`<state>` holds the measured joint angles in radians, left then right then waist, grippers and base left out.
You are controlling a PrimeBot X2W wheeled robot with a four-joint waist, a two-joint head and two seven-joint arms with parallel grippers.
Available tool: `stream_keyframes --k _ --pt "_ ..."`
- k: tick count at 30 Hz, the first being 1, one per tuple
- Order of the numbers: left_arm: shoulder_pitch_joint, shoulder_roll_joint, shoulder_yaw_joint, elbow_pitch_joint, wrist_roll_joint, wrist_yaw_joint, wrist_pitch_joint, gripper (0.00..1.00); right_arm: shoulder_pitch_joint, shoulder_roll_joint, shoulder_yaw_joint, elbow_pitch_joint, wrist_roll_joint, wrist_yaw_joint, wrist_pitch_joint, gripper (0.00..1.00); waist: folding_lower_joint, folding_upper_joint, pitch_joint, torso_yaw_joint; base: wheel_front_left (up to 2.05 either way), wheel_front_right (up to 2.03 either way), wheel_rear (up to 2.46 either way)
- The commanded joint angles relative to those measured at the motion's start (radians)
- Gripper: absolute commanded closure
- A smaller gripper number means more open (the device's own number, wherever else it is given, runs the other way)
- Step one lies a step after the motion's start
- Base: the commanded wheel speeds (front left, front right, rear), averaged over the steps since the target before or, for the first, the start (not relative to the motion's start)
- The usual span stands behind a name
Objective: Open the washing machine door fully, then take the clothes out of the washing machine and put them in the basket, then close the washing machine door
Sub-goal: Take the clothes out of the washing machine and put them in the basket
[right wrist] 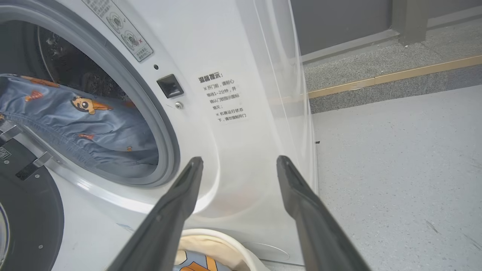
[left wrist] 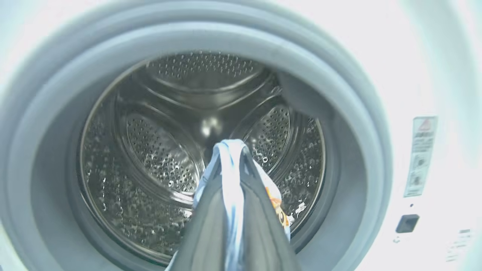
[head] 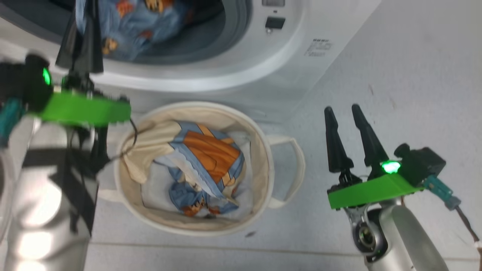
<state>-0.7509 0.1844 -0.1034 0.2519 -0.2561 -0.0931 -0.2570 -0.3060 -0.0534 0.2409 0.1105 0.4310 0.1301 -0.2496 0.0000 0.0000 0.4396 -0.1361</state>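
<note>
Left pincer (left wrist: 230, 162) clamps blue clothes (right wrist: 86, 128) at the washing machine (right wrist: 241, 56) mouth; right pincer (head: 342, 111) gapes wide, empty.

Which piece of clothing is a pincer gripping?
The light blue bear-print fabric, pinched by the left pincer; the cream orange-and-blue piece lies in the round cream canvas basket.

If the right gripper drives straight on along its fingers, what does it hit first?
The right gripper would probably meet the washing machine on its front panel, below the printed text; nothing seems to lie between, though depth is unclear.
</note>
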Motion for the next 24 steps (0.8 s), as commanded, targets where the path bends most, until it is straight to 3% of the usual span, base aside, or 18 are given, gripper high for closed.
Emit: stream_keyframes --k 1,6,14,24 --pt "0.006 0.021 0.04 -0.065 0.013 -0.004 -0.005 1.0 0.025 0.003 0.019 -0.026 -0.01 0.001 -0.012 0.0 0.0 0.0 -0.049 0.013 0.0 0.0 0.0" --pt "0.148 -0.03 0.079 -0.279 0.058 -0.016 -0.005 1.0 0.054 0.003 0.008 -0.014 -0.015 0.001 -0.012 0.0 0.0 0.0 -0.119 0.025 0.0 0.0 0.0" --pt "0.291 -0.096 0.062 -0.489 0.099 -0.027 -0.005 1.0 0.107 0.003 -0.014 0.009 -0.037 0.001 -0.012 0.0 0.0 0.0 -0.215 0.06 0.0 0.0 0.0" --pt "0.397 -0.122 0.011 -0.544 0.139 -0.021 -0.005 1.0 0.14 0.003 -0.013 0.013 -0.038 0.001 -0.012 0.0 0.0 0.0 -0.266 0.091 0.0 0.0 0.0"
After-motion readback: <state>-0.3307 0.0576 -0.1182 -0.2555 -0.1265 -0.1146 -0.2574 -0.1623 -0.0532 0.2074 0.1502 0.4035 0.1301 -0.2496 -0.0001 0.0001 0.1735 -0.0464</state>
